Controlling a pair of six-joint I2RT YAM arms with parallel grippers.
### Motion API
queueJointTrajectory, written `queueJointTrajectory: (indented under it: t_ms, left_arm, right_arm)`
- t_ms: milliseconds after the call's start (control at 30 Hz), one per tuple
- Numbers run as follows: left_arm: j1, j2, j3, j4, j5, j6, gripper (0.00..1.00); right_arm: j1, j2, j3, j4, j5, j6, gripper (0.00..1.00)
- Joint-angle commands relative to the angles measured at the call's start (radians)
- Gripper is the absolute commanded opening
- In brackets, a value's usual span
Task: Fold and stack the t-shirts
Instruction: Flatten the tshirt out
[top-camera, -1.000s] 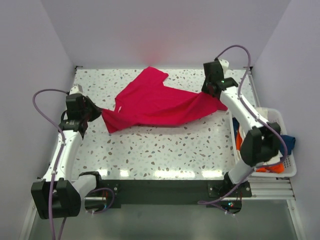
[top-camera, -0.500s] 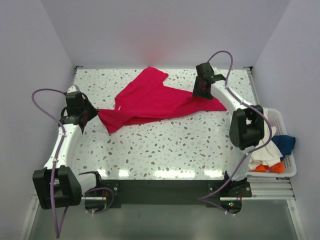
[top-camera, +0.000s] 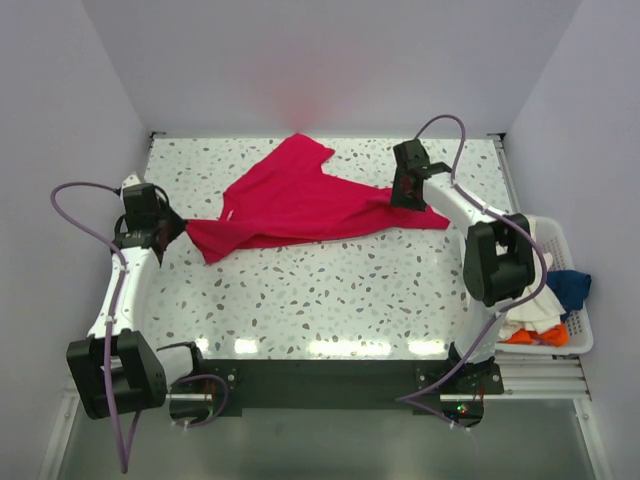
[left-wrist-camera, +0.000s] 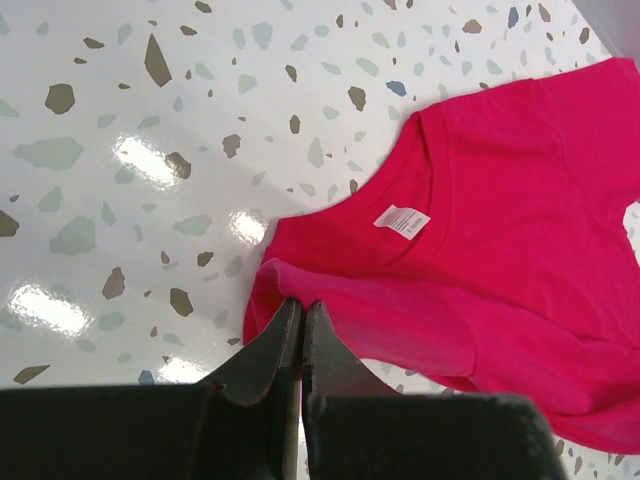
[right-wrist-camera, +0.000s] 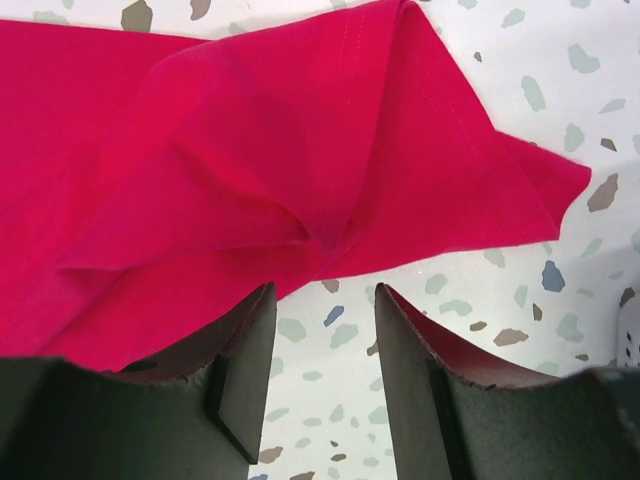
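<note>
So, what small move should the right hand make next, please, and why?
Probably ease the right hand forward and shut it on the bunched fold of the red t-shirt. Its jaws stand open with the cloth just beyond the tips, while the left hand is shut on the opposite edge, so a second grip would let both pull it flat.

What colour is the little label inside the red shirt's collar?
White: the label shows clearest in the left wrist view.

White speckled terrazzo table (top-camera: 330, 290), glossy top. One crimson t-shirt (top-camera: 300, 205) lies on it, rumpled, across the far half. Neck label faces up.
</note>
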Motion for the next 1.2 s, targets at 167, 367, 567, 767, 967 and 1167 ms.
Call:
queueJointTrajectory:
  t_ms: [167,367,567,767,967,1167]
  left_arm:
    - [0.015,0.008,0.041,0.022,-0.019,-0.012,0.00]
    - [0.015,0.009,0.038,0.027,-0.009,-0.010,0.00]
    - [0.015,0.012,0.030,0.036,0.001,-0.009,0.00]
    - [0.015,0.017,0.030,0.041,0.008,-0.009,0.00]
    - [0.013,0.013,0.026,0.044,0.013,-0.007,0.00]
    - [0.015,0.006,0.020,0.045,0.013,-0.004,0.00]
  right_arm:
    - [-0.003,0.077,0.007,0.072,-0.021,-0.055,0.43]
    - [-0.004,0.068,-0.033,0.101,-0.020,-0.062,0.40]
    - [-0.007,0.105,-0.021,0.101,-0.026,-0.075,0.40]
    - [-0.026,0.164,0.028,0.099,-0.027,-0.070,0.42]
    - [-0.050,0.255,0.192,0.073,-0.029,-0.068,0.39]
    - [-0.052,0.315,0.347,0.044,-0.026,-0.065,0.31]
